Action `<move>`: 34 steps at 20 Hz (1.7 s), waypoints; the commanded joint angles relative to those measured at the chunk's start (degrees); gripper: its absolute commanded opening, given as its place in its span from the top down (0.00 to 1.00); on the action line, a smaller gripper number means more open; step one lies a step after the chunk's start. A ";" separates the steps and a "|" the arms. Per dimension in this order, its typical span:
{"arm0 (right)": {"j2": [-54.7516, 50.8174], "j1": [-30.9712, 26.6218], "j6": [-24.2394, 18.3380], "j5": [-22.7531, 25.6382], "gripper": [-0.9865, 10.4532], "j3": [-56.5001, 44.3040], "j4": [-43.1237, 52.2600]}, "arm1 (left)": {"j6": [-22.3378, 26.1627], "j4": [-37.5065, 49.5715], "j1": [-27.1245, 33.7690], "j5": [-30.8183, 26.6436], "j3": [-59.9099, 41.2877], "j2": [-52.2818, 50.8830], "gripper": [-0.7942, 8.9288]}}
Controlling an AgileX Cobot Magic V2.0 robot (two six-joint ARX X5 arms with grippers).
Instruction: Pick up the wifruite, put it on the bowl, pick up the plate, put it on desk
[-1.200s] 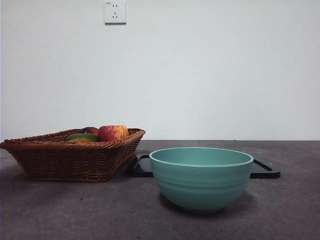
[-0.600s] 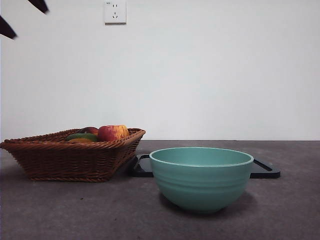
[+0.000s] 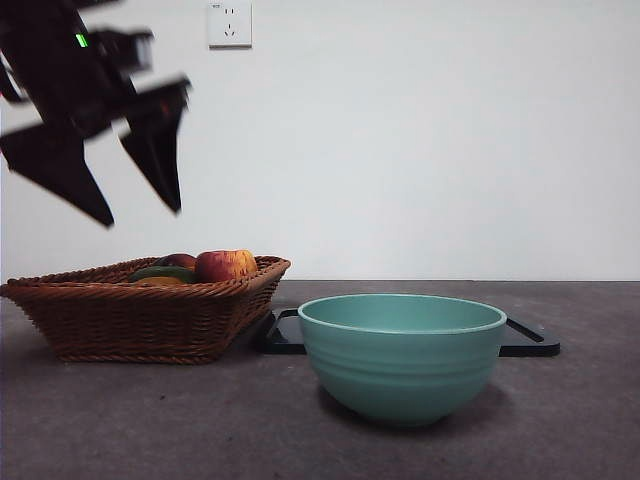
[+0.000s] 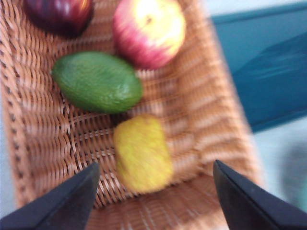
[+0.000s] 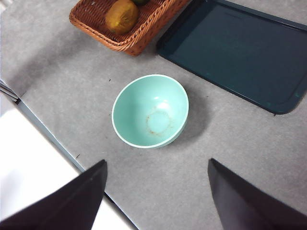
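Note:
The wifruite [image 4: 142, 153], a small yellow-brown fruit, lies in the wicker basket [image 4: 192, 110] near its front wall; it also shows in the right wrist view [image 5: 122, 15]. My left gripper [image 3: 140, 215] hangs open above the basket [image 3: 150, 315], its jaws either side of the wifruite in its wrist view [image 4: 156, 165], not touching it. The teal bowl [image 3: 402, 355] stands empty on the desk [image 3: 150, 420] and shows from above [image 5: 151, 111]. The dark flat plate [image 3: 530, 340] lies behind the bowl [image 5: 240, 48]. My right gripper [image 5: 157, 162] is open and empty, high above the desk.
The basket also holds a red-and-yellow apple [image 4: 149, 29], a flat green fruit [image 4: 96, 81] and a dark red fruit [image 4: 60, 14]. The desk's front edge [image 5: 53, 139] runs close to the bowl. A wall socket [image 3: 230, 24] is on the white wall.
The left arm has come down from the top left corner into full view above the basket. The bowl, plate, basket and fruit have not moved.

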 commanded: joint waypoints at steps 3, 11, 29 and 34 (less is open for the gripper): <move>0.46 0.26 0.42 -0.13 0.62 1.09 0.55 | -0.26 4.15 -1.29 -3.39 1.38 7.87 0.53; 0.46 0.26 0.42 -0.13 0.62 1.09 0.55 | -1.57 8.31 -1.60 -5.77 1.38 15.26 0.54; 0.46 0.26 0.48 -0.13 0.62 1.09 0.63 | -2.99 7.78 -10.29 0.35 1.42 -6.93 0.76; 0.46 0.26 0.83 -0.13 0.62 1.09 0.61 | -3.19 7.78 -20.26 2.25 1.42 -9.55 0.76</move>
